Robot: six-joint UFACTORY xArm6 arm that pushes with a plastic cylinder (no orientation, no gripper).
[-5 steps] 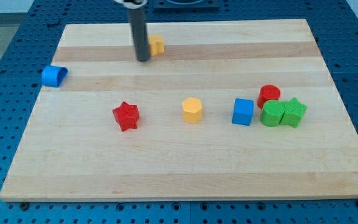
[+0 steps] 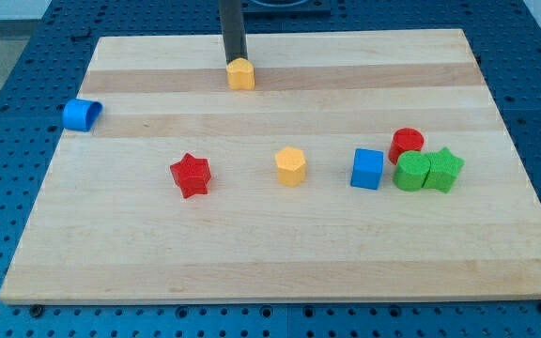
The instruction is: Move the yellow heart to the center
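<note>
- No jaws fitted: arm ends in a straight dark rod, so nothing held, no opening to report.
- My tip (image 2: 234, 63) down at the far edge of the tabletop (image 2: 270, 253), left of centre line.
- Yellow heart (image 2: 240, 73) immediately on the near side of my tip, touching or all but touching; exact contact not discernible.
- Yellow heart located in the far band of the tabletop, well apart from the centre.
- Yellow hexagonal block (image 2: 290, 166) near the middle of the tabletop, standing alone.
- Red star (image 2: 191, 175) left of the yellow hexagonal block, clear gap between them.
- Blue cube (image 2: 367, 169) right of the yellow hexagonal block, not touching it.
- Red cylinder (image 2: 407, 143) just right of and beyond the blue cube.
- Green cylinder (image 2: 410, 173) on the near side of the red cylinder, touching it or nearly so.
- Green star-shaped block (image 2: 444, 170) pressed against the right side of the green cylinder.
- Blue block (image 2: 82, 115), shape not clear, at the left edge of the tabletop, partly overhanging it.
- Blue perforated base (image 2: 7, 141) visible around the tabletop on all sides.
</note>
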